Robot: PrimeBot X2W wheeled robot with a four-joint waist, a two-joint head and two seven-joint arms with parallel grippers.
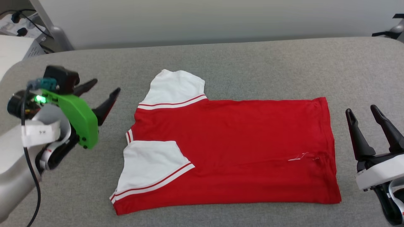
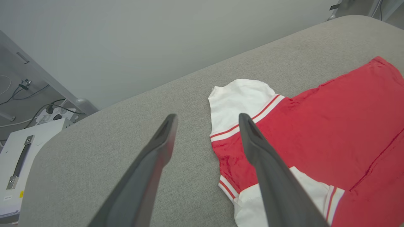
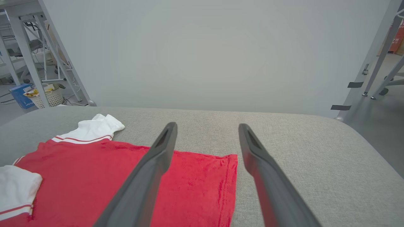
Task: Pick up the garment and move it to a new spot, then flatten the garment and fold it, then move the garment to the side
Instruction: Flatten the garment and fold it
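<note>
We find the garment lying flat near the centre of the grey padded surface, red body uppermost. Its neck end points to the robot's left and its hem to the right. The far sleeve lies spread out away from the robot. The near sleeve is folded over the red body. A short white thread lies on the cloth near the hem.

Containers: the right wrist view shows a white basket on the floor beyond the surface. It holds yellow items that we cannot identify. A blue box stands just beside it. The left wrist view shows a closed white case with a handle, next to the surface's rounded corner.

Edges and room: bare surface borders the garment on every side, with a broad band beside the neck end, on the robot's left.

The left gripper hovers near the neck end, apart from the cloth, jaws wide and empty. The right gripper stands near the hem, likewise spread wide and holding nothing.
</note>
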